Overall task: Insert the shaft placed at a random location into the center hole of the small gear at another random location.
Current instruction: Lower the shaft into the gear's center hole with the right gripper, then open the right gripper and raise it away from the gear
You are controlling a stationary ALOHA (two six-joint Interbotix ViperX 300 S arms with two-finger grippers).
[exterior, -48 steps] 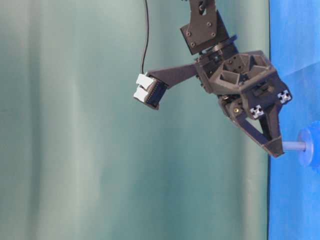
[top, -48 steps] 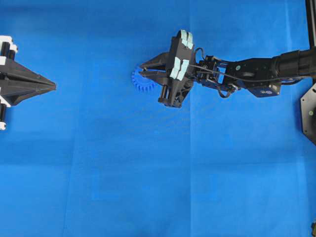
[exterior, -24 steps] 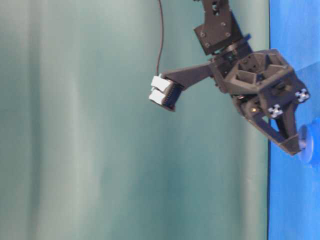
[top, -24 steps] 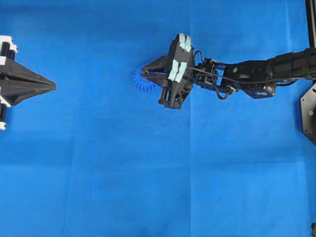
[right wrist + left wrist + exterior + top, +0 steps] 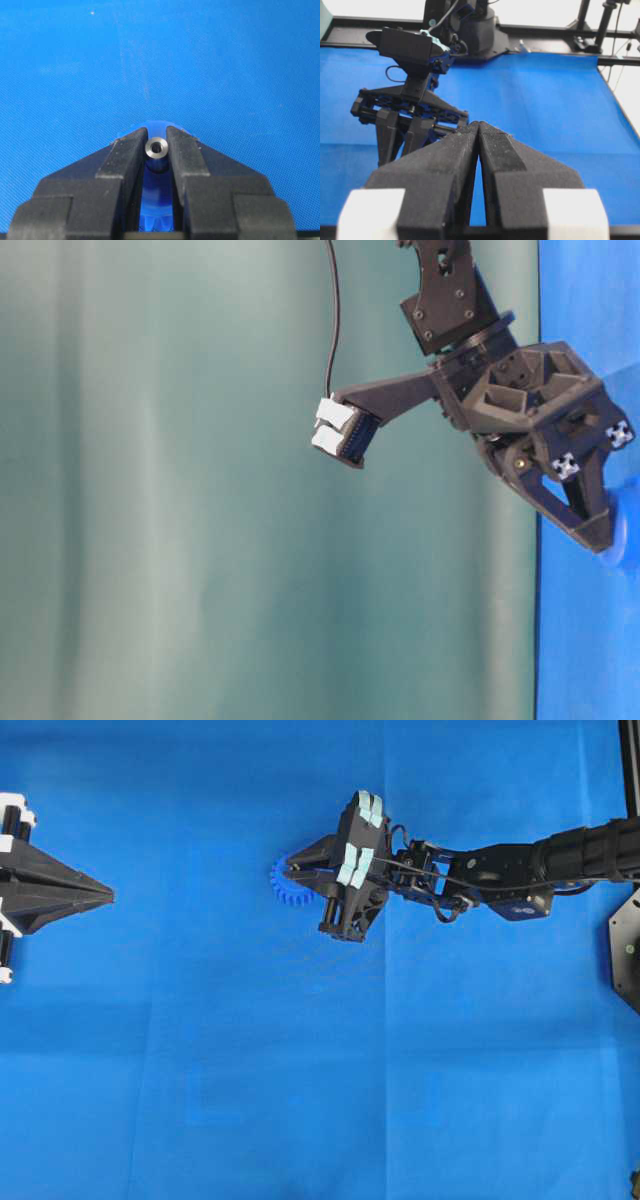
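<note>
Right wrist-mounted view shows the right gripper clamped on the shaft, seen end-on between its fingertips, with the small gear directly beneath them on the blue surface, while the left gripper sits closed, well apart.

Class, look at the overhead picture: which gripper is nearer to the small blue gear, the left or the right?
Right. The right gripper sits over the small gear, clamping the shaft. The left gripper rests far off at the table's left edge, shut.
</note>
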